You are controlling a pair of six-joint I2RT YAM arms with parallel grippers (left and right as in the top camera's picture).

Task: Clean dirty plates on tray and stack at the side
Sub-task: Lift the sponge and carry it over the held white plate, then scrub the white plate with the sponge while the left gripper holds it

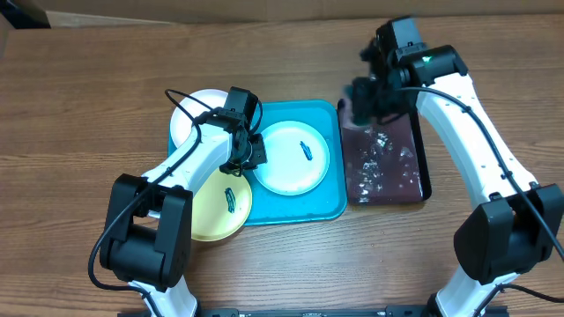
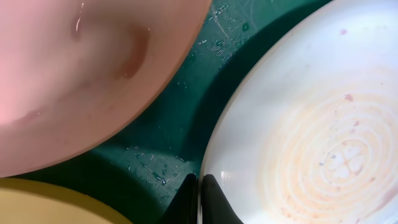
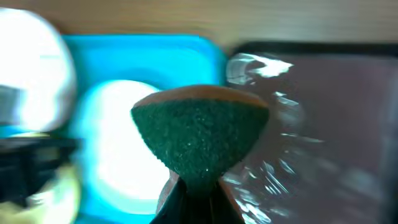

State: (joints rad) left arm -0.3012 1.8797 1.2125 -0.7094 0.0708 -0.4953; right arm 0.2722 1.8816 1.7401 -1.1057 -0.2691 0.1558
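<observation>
The turquoise tray (image 1: 328, 204) lies mid-table. The pale mint-blue plate (image 1: 293, 157) lies in it with a dark teal smear. My left gripper (image 1: 253, 151) is shut on this plate's left rim; the left wrist view shows the jaws (image 2: 200, 186) pinching the rim of the plate (image 2: 311, 124). The white plate (image 1: 196, 110) overlaps the tray's far left corner. The yellow-green plate (image 1: 220, 207), smeared, overlaps the near left corner. My right gripper (image 1: 363, 99) is shut on a teal sponge (image 3: 199, 134) and holds it above the far end of the black tray.
The smaller black tray (image 1: 388, 167) with dark liquid lies just right of the turquoise tray and also shows in the right wrist view (image 3: 336, 124). Bare wooden table surrounds both trays. The left arm's cable loops over the white plate.
</observation>
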